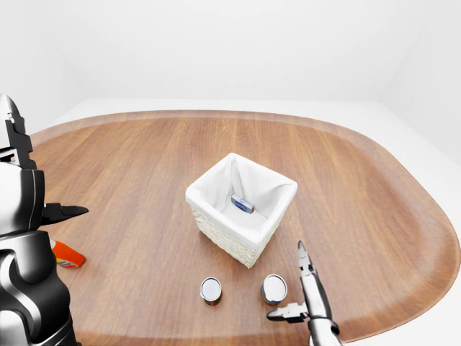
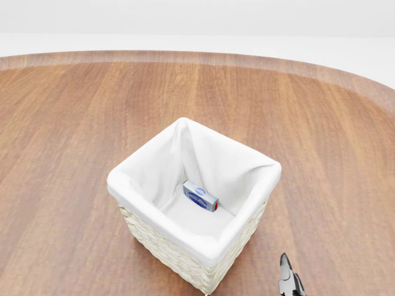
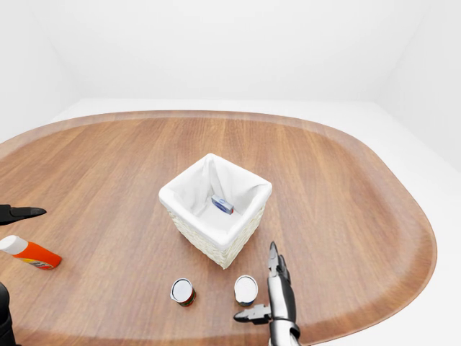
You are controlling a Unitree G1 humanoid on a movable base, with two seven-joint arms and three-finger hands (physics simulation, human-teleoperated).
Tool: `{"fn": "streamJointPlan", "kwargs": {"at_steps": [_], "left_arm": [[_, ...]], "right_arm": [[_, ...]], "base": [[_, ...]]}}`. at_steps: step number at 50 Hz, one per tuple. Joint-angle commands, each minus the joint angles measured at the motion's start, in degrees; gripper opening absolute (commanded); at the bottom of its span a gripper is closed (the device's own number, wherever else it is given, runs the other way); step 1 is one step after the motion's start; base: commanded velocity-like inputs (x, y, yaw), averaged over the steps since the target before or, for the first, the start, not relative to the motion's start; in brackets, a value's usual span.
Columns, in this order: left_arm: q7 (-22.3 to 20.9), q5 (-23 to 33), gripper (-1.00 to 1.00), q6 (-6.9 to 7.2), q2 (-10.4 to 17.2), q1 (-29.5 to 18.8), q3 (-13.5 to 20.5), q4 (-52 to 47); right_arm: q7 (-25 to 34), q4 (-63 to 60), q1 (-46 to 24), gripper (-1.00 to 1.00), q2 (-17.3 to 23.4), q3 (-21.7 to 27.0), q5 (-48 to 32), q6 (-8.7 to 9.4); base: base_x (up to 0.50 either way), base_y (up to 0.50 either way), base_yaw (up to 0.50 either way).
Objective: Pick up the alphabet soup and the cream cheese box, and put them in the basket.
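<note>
The white-lined wicker basket point(image 2: 191, 243) stands mid-table, and the blue-grey cream cheese box point(image 2: 200, 196) lies on its floor. Below the basket in the left-eye view stand two silver-topped cans, one on the left point(image 1: 211, 290) and one on the right point(image 1: 274, 288). I cannot tell which of them is the alphabet soup. My right hand point(image 1: 289, 282) is open just right of the right can, with one finger pointing up the view and the thumb below the can. My left hand point(image 1: 45, 173) is raised at the far left, open and holding nothing.
An orange bottle with a white cap point(image 3: 29, 252) lies on the table at the left, below my left hand's fingertip point(image 3: 21, 213). The round wooden table's edge point(image 3: 403, 281) curves close on the right and along the bottom.
</note>
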State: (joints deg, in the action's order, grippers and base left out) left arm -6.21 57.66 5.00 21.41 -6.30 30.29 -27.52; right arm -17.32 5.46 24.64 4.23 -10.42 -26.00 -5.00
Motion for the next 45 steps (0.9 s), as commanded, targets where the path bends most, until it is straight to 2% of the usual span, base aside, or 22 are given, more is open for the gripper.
{"fn": "streamJointPlan", "kwargs": {"at_steps": [1, 6, 28, 45], "left_arm": [[-0.24, 0.09, 1.00, 0.00, 0.06, -0.03, 0.02, -0.09], [-0.08, 0.08, 1.00, 0.00, 0.00, -0.02, -0.01, 0.12], [-1.76, 0.53, 1.00, 0.00, 0.08, -0.32, -0.23, -0.74], [-0.44, -0.08, 1.00, 0.00, 0.08, -0.13, -0.15, 0.41]], "right_arm": [[-1.46, 7.11, -3.46, 1.00, -1.24, 0.49, -0.74, 0.00], [-0.91, 5.28, -3.59, 1.00, -1.77, 0.31, -0.77, 0.00], [-2.46, 12.50, -7.47, 1.00, -2.78, -0.38, -1.21, 0.00], [-4.09, 19.82, -10.95, 1.00, -3.49, 0.14, -1.12, 0.00]], "base": [[0.00, 0.00, 0.00], [0.00, 0.00, 0.00], [0.00, 0.00, 0.00], [0.00, 0.00, 0.00]]}}
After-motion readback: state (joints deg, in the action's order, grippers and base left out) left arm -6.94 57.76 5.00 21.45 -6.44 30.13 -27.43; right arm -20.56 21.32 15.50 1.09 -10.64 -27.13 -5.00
